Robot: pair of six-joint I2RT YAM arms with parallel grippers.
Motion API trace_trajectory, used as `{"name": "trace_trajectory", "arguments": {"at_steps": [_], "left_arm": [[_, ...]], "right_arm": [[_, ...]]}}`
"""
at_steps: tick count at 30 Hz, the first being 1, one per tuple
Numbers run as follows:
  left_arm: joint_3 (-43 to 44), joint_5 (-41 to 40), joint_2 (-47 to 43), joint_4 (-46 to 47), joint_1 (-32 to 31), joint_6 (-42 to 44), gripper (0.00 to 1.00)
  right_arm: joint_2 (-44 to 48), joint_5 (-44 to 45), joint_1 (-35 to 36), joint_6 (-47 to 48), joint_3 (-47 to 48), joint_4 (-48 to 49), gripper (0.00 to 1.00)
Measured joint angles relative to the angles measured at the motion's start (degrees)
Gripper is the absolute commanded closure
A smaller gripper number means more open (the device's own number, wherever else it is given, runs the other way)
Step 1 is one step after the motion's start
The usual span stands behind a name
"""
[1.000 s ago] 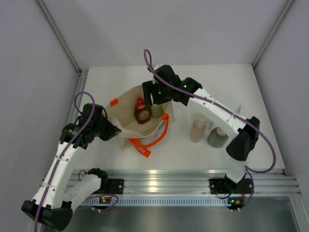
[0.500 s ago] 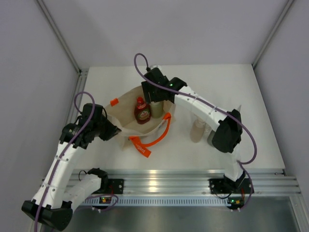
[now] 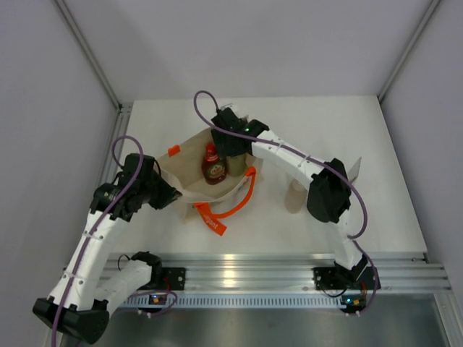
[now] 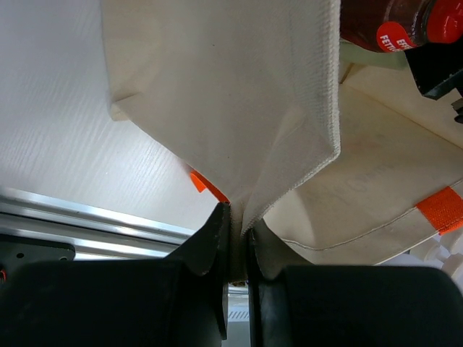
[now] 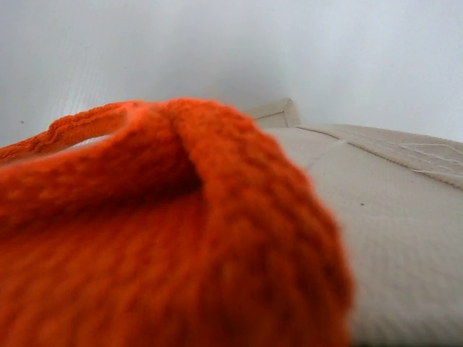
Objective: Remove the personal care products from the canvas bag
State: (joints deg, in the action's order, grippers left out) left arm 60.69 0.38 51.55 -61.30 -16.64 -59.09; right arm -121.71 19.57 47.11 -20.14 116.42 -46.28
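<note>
The beige canvas bag (image 3: 189, 160) lies with its mouth open and its orange handles (image 3: 239, 201) spread on the table. My left gripper (image 3: 171, 195) is shut on the bag's left edge, and the left wrist view shows the cloth pinched between the fingers (image 4: 236, 217). My right gripper (image 3: 230, 150) reaches down into the bag's mouth beside a red-capped dark red bottle (image 3: 212, 168). Its jaws are hidden: an orange strap (image 5: 166, 231) covers the lower left of the right wrist view. One tan personal care bottle (image 3: 294, 196) stands on the table to the right, half hidden behind the right arm.
The right arm's elbow (image 3: 327, 194) hangs over the table right of the bag. Grey walls close in the table on the left, back and right. An aluminium rail (image 3: 239, 271) runs along the near edge.
The right gripper has moved left and deeper over the bag's mouth. Its elbow has swung in over the bottles on the table and now covers one. The left gripper has kept its hold.
</note>
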Motion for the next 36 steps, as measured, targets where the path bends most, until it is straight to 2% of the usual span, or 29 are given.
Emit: {"name": "trace_trajectory", "arguments": {"at_steps": [3,6,12,15,16,18,19,36], "left_arm": [[0.2,0.0,0.1,0.1,0.0,0.3,1.0],[0.3,0.0,0.2,0.2,0.0,0.5,1.0],[0.3,0.0,0.4,0.3,0.0,0.7,1.0],[0.3,0.0,0.4,0.4,0.0,0.8,1.0],[0.3,0.0,0.4,0.4,0.0,0.8,1.0],[0.3,0.0,0.4,0.5,0.0,0.8,1.0],[0.3,0.0,0.5,0.5,0.0,0.8,1.0],[1.1,0.0,1.4,0.5,0.0,0.8,1.0]], "right_arm": [[-0.9,0.1,-0.4,0.5,0.0,0.0,0.34],[-1.1,0.1,-0.8,0.9,0.0,0.4,0.44],[-1.2,-0.2,-1.3,1.1,0.0,1.7,0.48],[-1.2,-0.2,-1.5,1.5,0.0,2.0,0.64],[-1.2,-0.2,-1.6,1.6,0.0,2.1,0.75],[-1.2,-0.5,-1.6,1.9,0.0,2.3,0.87],[-1.2,-0.6,-1.6,2.0,0.0,2.4,0.98],[-0.1,-4.5,-2.0,5.6,0.0,2.1,1.0]]}}
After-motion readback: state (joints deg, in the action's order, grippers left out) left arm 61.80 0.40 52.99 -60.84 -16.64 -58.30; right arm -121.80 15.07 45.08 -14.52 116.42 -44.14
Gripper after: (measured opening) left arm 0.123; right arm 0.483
